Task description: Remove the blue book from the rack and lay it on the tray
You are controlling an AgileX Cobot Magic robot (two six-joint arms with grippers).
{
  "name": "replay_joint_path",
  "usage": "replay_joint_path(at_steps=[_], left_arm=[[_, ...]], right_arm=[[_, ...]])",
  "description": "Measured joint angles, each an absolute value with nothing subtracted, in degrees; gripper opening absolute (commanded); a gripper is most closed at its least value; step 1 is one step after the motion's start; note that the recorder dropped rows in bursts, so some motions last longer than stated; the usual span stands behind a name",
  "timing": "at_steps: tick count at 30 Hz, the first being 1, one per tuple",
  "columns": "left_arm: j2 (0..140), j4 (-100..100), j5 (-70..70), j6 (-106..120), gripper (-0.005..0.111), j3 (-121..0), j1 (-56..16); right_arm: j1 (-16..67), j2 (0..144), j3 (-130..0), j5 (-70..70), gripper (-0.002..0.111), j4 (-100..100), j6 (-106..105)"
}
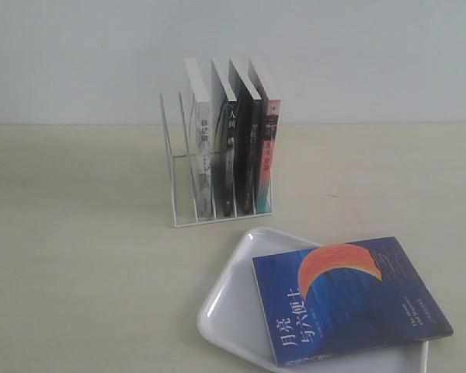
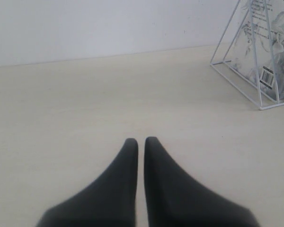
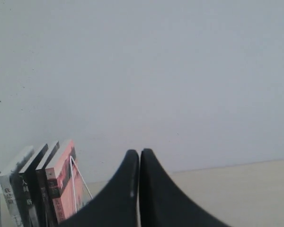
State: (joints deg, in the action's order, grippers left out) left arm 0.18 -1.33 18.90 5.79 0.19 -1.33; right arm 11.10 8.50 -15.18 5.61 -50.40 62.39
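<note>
Two grippers: neither in the exterior view, each seen only by its own wrist camera.
Left gripper (image 2: pixel 140 140): dark fingers drawn almost together, a hairline slit between the tips, nothing held; low over bare tabletop at the bottom centre of its frame.
Right gripper (image 3: pixel 139 152): fingers closed tip to tip, nothing between them; bottom centre of its frame, against the pale wall.
Tray (image 1: pixel 231 305): white, rounded corner, low rim; lower right of the exterior frame, cut off by the bottom edge.
Blue book (image 1: pixel 349 299): flat on the tray, cover up, orange crescent and white title showing; turned at an angle, right corner seemingly reaching past the strip of rim at the lower right.
Rack (image 1: pixel 182 167): white wire, upright, centre of the exterior frame, behind the tray and apart from it; leftmost slot empty. Also at the upper right of the left wrist frame (image 2: pixel 255 92).
Four books (image 1: pixel 233 140): upright in the right-hand slots, leaning slightly left; grey-white spine first, two black spines next, reddish cover last. Also at the lower left of the right wrist frame (image 3: pixel 38 189).
Table (image 1: pixel 78 233): pale beige, under everything.
Wall (image 1: pixel 78 54): plain light grey, farthest back.
</note>
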Motion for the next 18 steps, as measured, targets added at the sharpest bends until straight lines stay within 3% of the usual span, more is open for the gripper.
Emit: replay_joint_path(at_steps=[18], left_arm=[[0.2, -1.3, 18.9, 5.8, 0.005, 0.2, -1.3]], right_arm=[[10.7, 5.9, -12.2, 11.2, 0.0, -44.1, 43.4]])
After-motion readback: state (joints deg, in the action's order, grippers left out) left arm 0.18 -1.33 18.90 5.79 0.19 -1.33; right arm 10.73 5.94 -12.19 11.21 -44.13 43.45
